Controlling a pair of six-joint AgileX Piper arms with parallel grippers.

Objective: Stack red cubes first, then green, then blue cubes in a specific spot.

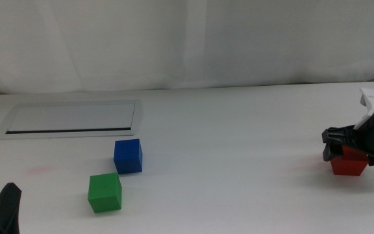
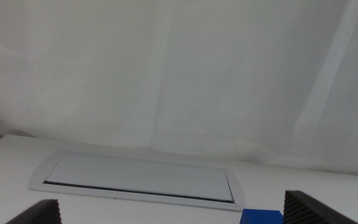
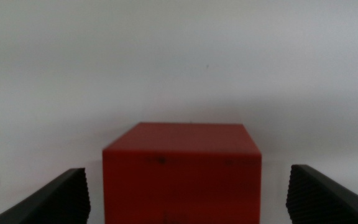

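White tabletop (image 1: 239, 130) under a pale curtain, and nothing is stacked yet: the blue cube (image 1: 128, 156) and green cube (image 1: 104, 192) sit just beside each other toward the table's front left, near a flat grey hatch plate (image 1: 70, 119). Over at the right edge the right gripper (image 1: 344, 147) is down around the red cube (image 3: 182, 171), jaws spread wide on either side with clear gaps, so no grasp so far. Meanwhile the left gripper (image 1: 4, 209) waits at the front left corner, jaws wide apart and empty, leaving all three placements to do.
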